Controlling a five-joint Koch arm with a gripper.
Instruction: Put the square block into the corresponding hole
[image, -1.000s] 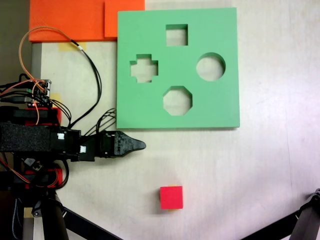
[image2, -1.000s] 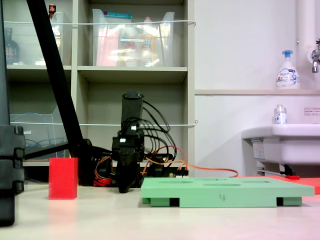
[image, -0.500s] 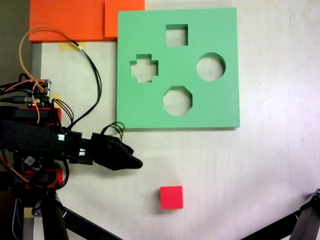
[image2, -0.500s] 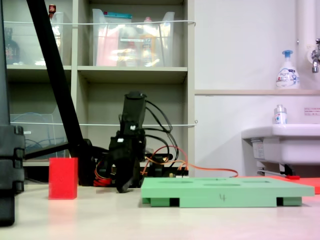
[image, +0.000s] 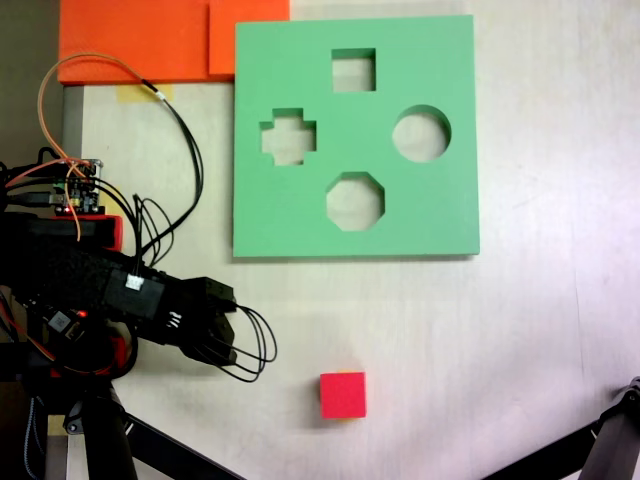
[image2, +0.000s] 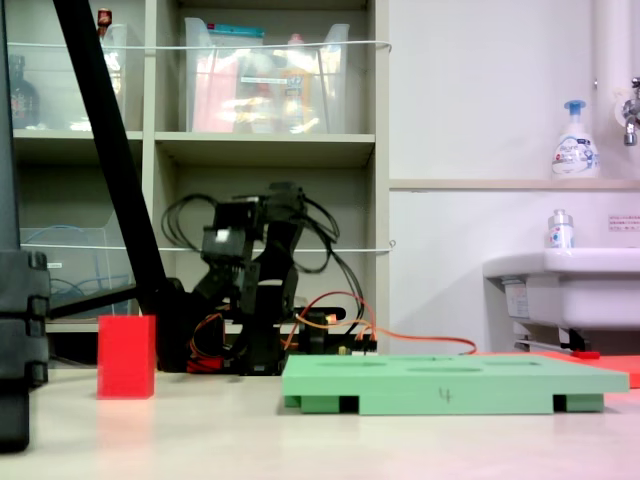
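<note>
The claw (image: 232, 345) hangs low, close to the tabletop; whether it is open I cannot tell. The red cube (image: 343, 394) lies apart, to its lower right.

A pale tabletop (image: 520, 330) fills the top-down fixed view, evenly lit; orange foam sheets (image: 150, 38) lie at its upper left corner; in the low fixed view a shelf unit (image2: 270, 150) stands behind, holding a clear plastic bin (image2: 265, 75) on an upper shelf; to the right is a plain white wall (image2: 480, 90) with a ledge carrying a soap pump bottle (image2: 574, 140); below it a white sink (image2: 570, 285) juts out, a small bottle (image2: 560, 230) on its rim
</note>
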